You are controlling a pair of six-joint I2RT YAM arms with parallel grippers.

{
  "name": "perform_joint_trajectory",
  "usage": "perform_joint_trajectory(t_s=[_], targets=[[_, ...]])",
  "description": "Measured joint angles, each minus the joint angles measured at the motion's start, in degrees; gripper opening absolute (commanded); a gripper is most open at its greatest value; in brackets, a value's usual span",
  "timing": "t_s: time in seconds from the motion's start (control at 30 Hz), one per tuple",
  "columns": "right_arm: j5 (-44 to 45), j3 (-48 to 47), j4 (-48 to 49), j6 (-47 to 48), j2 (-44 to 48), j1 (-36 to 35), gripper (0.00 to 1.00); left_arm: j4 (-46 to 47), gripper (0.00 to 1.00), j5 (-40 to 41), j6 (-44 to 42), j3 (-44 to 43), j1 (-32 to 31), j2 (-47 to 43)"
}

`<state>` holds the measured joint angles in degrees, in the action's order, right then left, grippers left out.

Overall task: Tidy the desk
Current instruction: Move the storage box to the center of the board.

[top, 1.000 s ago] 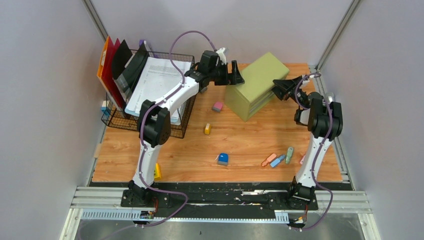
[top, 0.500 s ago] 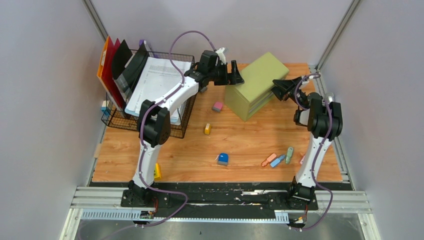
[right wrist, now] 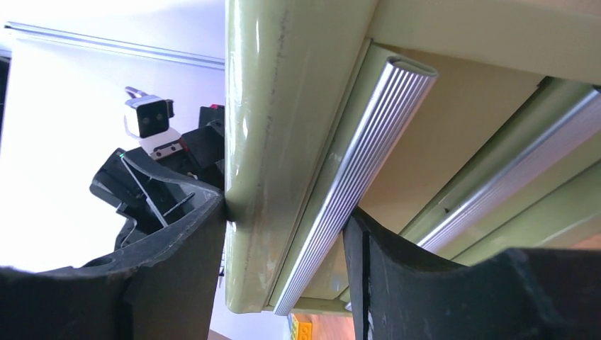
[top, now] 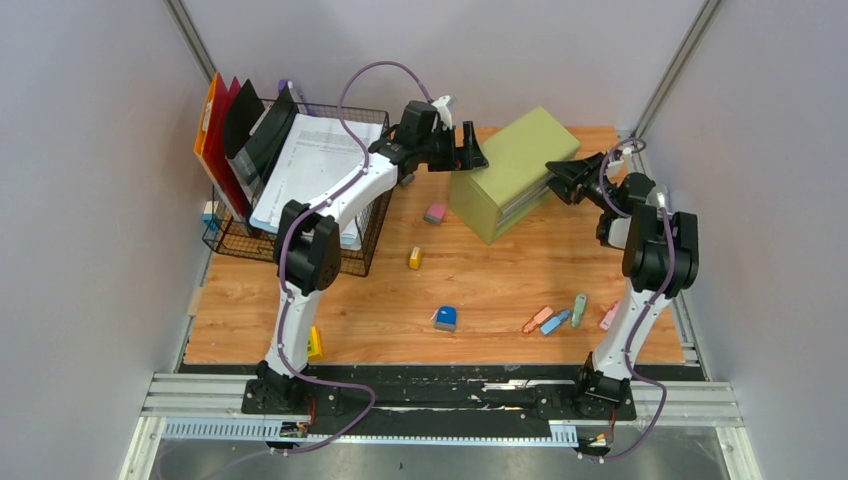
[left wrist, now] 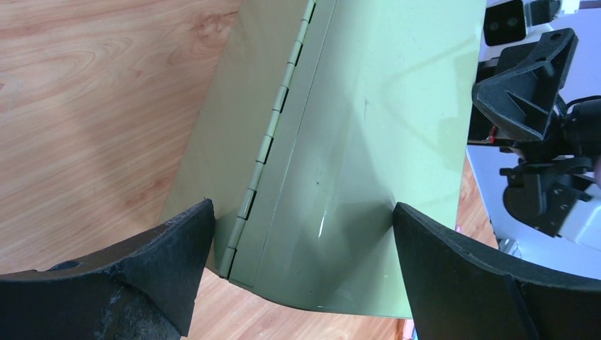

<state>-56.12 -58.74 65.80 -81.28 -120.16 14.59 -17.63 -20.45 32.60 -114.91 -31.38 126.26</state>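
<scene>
A green drawer cabinet (top: 510,165) stands at the back of the wooden desk (top: 480,285). My left gripper (top: 470,150) is open at the cabinet's back left corner. In the left wrist view its fingers (left wrist: 301,212) straddle the hinged corner of the cabinet (left wrist: 354,142). My right gripper (top: 557,178) is at the cabinet's front right edge. The right wrist view shows it (right wrist: 283,212) shut on the cabinet's top lip (right wrist: 262,142) and the ribbed silver handle (right wrist: 361,149), one finger on each side.
A black wire basket (top: 240,245) with papers and folders stands at the back left. A pink block (top: 435,213), a yellow block (top: 415,258), a blue object (top: 446,318) and several small coloured pieces (top: 555,318) lie loose on the wood.
The right arm's elbow has swung right and toward the near edge, with its gripper staying on the cabinet's edge. The left arm has not moved.
</scene>
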Motion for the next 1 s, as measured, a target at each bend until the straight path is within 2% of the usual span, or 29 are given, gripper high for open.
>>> perform_joint_trajectory(t_s=[0.5,0.77,1.0], targets=[[1.9,0.1,-32.0,19.3,12.0,0.8,0.0,-1.5,1.0,1.6,-1.0,0.0,-0.1,-0.7],[-0.6,1.2,-35.4,28.3,14.3,2.8,0.0,-1.8,1.0,1.6,-1.4,0.0,-0.2,-0.8],[-1.7,1.5,-36.9,36.1,14.1,3.3,0.11,-1.9,1.0,1.6,-1.4,-0.1,-0.2,-0.8]])
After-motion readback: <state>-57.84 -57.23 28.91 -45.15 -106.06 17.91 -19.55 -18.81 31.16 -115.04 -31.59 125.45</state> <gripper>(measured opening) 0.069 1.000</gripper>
